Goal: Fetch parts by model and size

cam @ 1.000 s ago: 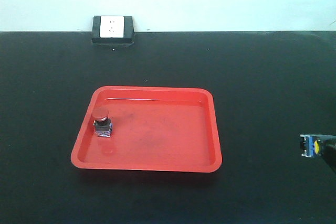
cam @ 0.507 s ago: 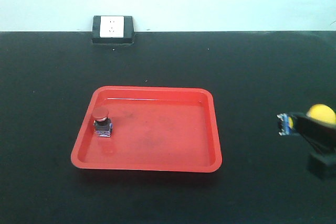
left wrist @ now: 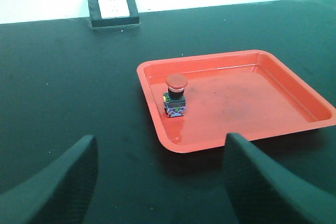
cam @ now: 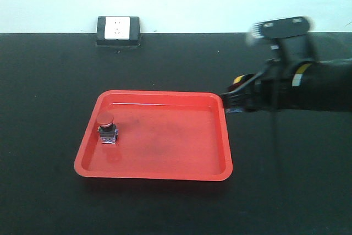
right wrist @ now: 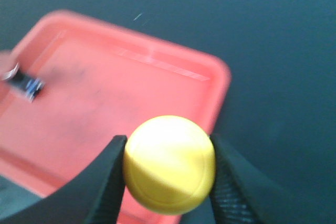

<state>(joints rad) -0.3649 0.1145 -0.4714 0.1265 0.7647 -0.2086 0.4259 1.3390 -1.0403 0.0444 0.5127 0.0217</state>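
Observation:
The red-capped push-button switch stands upright on its dark base at the left side of the red tray; it also shows in the left wrist view and, blurred, in the right wrist view. My right gripper is shut on the yellow push-button switch, holding it by the round cap above the tray's right rim. In the front view only a sliver of yellow shows. My left gripper is open and empty, raised well above the black table off to the left of the tray.
A black block with a white wall-socket face stands at the table's back edge, also seen in the left wrist view. The black tabletop surrounds the tray. The right arm reaches in from the right.
The right arm has swung up and left from the lower right edge to the tray's right rim, carrying the yellow switch. The red switch and tray have not moved.

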